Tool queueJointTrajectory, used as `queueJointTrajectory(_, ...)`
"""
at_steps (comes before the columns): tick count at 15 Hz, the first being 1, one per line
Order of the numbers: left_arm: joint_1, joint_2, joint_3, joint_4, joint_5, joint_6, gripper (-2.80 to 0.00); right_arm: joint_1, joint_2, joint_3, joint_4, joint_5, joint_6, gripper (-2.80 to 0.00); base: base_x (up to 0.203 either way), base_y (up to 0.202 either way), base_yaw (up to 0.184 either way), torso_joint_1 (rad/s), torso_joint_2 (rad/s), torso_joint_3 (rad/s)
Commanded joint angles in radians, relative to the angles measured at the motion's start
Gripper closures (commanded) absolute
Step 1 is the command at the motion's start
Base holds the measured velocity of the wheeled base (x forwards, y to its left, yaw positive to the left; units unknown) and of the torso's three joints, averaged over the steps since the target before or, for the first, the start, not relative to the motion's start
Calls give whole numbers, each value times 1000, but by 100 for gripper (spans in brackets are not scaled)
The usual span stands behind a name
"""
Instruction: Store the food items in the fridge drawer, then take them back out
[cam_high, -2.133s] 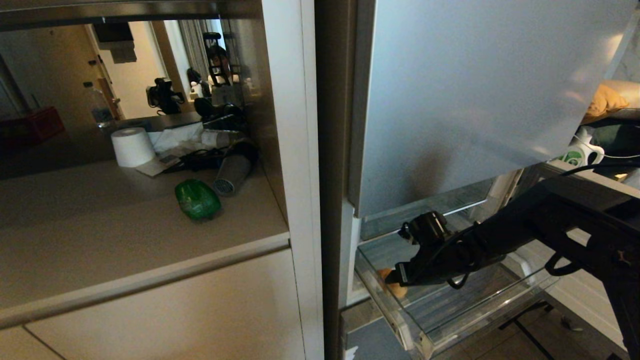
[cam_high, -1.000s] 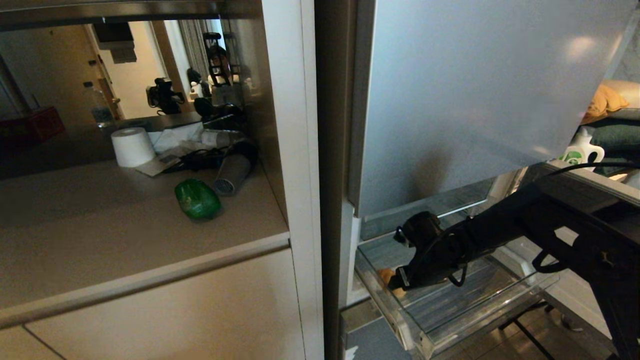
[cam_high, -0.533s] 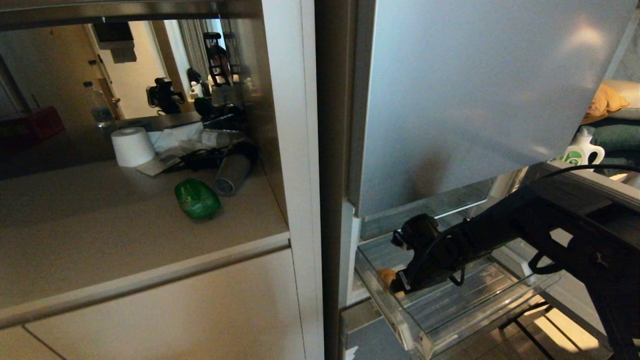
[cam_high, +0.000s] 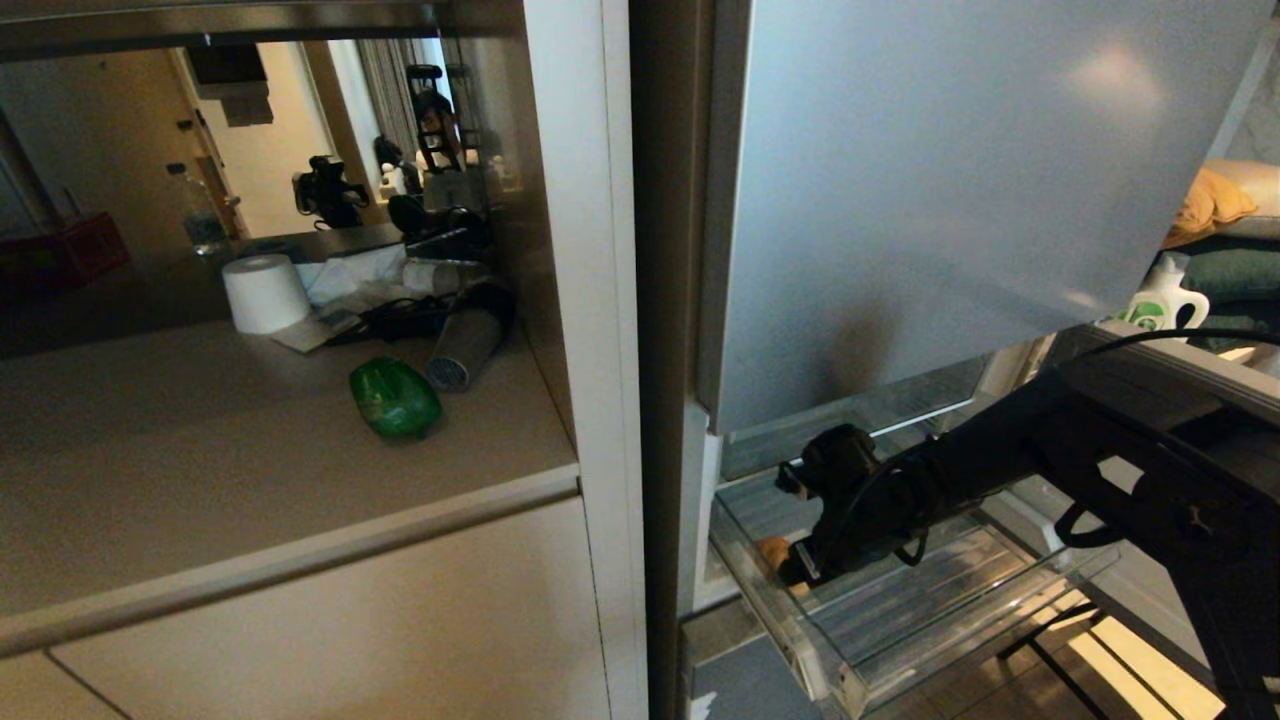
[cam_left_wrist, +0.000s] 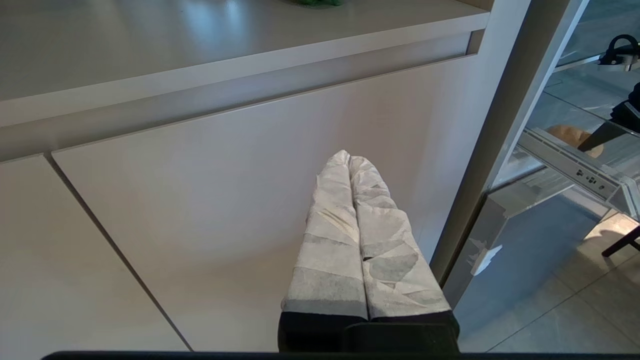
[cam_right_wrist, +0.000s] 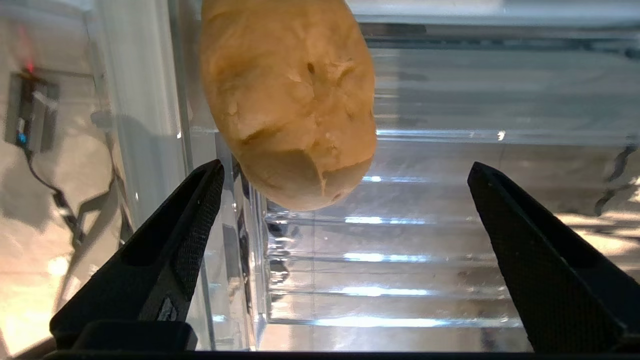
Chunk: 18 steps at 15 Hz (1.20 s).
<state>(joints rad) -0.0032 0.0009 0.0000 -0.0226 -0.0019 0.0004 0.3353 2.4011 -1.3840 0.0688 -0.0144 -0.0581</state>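
Right wrist view | right gripper (cam_right_wrist: 345, 175) fingers spread, empty | potato (cam_right_wrist: 290, 100) just beyond, against fridge drawer (cam_high: 830, 680) left wall | advise advancing, centring before closing.

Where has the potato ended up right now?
The potato lies inside the clear fridge drawer, toward the back of its left side by the wall, low on the right of the head view, just ahead of the right gripper, whose fingers stand wide open.

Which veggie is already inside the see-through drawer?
The potato. It lies in the clear fridge drawer, while the green pepper sits outside on the beige counter.
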Motion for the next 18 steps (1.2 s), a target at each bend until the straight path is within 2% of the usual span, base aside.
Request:
queueJointTrajectory(1,0,1,11,0,0,1,0,2,0,-1,0,3,-19,-280,0,0,0,0,0,0)
queueJointTrajectory(9,0,1,11,0,-1,0,0,42,32,-6,-67,2,-38,-280,0,0,0,0,0,0)
queueJointTrajectory(14,0,1,11,0,0,0,0,14,27,-4,-66,-9,-26,-280,0,0,0,0,0,0)
queueJointTrajectory(18,0,1,11,0,-1,0,0,-16,26,0,-66,-64,40,-280,0,0,0,0,0,0)
